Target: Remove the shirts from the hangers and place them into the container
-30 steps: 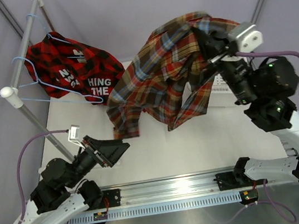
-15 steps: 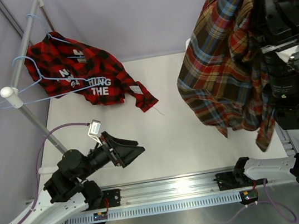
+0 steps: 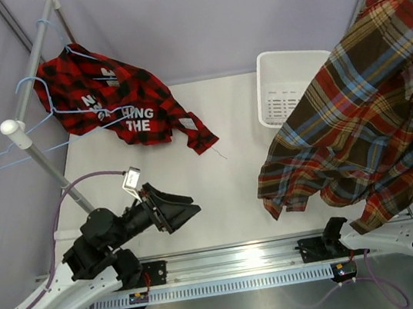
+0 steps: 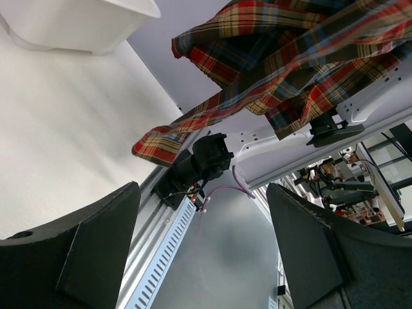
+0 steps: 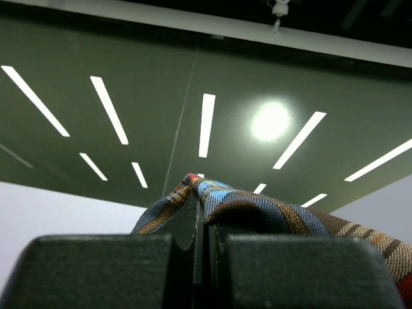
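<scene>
Fingers of the right arm, the right fingers (image 5: 180,270), are pressed together on a fold of the tan plaid shirt (image 5: 257,209); its wrist view shows the cloth rising out of the seam between them against ceiling lights. Seen from above, these fingers are out of the frame, and the tan plaid shirt (image 3: 373,122) hangs in the air over the right side of the counter (image 3: 225,175). The cloth overlaps the right edge of the basket (image 3: 274,63) in that view, and its lower hem reaches the rail (image 3: 238,262) at the near edge. No part of it lies inside the basket, whose slotted base is bare.

The left fingers (image 3: 172,210) stand wide apart with nothing between them, low over the near left part of the counter and pointing toward the right. Their wrist view frames the left fingers (image 4: 90,257) on either side, with the basket (image 4: 71,26) at upper left and the hanging tan plaid shirt (image 4: 290,58) across the top.

At far left, the red check shirt (image 3: 116,98) with white lettering sits on a light-blue hanger (image 3: 80,55) hooked on the rack pole (image 3: 31,72); one sleeve end trails onto the counter. A bare hanger (image 3: 5,156) hangs on the same pole, nearer the camera.
</scene>
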### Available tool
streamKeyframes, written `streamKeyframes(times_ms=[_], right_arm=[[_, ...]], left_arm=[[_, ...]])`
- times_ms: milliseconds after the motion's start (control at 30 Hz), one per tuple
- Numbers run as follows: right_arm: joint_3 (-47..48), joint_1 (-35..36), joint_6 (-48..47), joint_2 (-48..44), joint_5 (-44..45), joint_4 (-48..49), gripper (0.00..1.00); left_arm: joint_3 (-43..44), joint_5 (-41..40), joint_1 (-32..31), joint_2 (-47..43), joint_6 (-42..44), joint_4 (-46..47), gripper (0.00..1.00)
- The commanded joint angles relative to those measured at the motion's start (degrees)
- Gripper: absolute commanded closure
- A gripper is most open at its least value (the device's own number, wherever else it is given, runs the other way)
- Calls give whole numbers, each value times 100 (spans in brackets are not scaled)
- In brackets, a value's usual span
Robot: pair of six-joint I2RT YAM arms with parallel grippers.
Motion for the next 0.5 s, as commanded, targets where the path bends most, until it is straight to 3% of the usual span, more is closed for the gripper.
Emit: streamKeyframes(times_ms=[0, 300, 467], right_arm=[[122, 50, -256, -5, -122, -36, 100], [851, -142, -1477, 1136, 99, 377, 100], [1343, -1187, -671, 1831, -262, 464, 100]], left_arm=[[-25, 239, -7, -48, -56, 234, 16], [-104, 748, -15, 452, 4, 840, 22], [133, 1029, -24, 830, 84, 805, 23]])
